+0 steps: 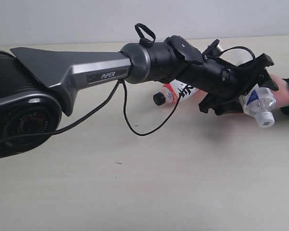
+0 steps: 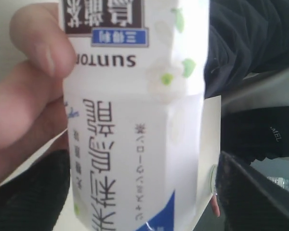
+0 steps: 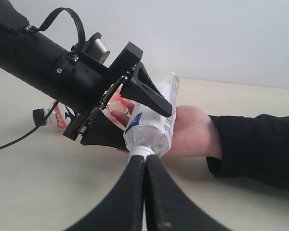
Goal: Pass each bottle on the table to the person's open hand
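Red-label bottle (image 1: 172,93) half hidden behind left arm (image 1: 183,62); blue-label bottle (image 2: 135,120) cropped by wrist view

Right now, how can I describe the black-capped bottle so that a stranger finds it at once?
Follow the dark robot arm across the pale table. Behind its wrist, partly hidden, a bottle lies on its side. Its red-and-white label and black cap set it apart from the blue-and-white bottle with a white cap in the person's hand.
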### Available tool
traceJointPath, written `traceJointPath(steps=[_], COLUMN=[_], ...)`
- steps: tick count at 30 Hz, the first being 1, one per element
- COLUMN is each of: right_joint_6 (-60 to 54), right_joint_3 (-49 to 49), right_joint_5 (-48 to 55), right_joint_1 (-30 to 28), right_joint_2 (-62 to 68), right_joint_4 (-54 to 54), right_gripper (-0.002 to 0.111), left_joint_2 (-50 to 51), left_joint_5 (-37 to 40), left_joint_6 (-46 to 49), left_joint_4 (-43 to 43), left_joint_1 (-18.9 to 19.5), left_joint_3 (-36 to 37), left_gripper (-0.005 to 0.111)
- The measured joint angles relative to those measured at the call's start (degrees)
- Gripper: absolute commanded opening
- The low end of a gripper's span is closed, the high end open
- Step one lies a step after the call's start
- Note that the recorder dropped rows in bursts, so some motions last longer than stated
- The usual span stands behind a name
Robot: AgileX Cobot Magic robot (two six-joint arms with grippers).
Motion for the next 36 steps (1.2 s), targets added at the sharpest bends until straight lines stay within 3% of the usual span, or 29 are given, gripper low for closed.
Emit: traceJointPath(steps=[18,26,36], right_joint_6=[0.0,0.0,0.0], right_joint_3=[0.0,0.0,0.0], right_joint_5=[0.0,0.0,0.0], right_joint_1=[0.0,0.0,0.0], right_joint_2=[0.0,0.0,0.0], right_joint_4=[0.0,0.0,0.0], right_gripper=[0.0,0.0,0.0], left_joint_2=[-0.1,-7.2,-12.8], left_joint_5=[9.8,15.7,31.0], left_joint_6=[12.2,16.4,18.2], left_joint_4=[-2.5,-0.9,13.0], left_joint_1=[2.4,3.3,8.4], left_joint_3=[0.0,0.0,0.0], left_gripper=[0.079,0.076,0.005])
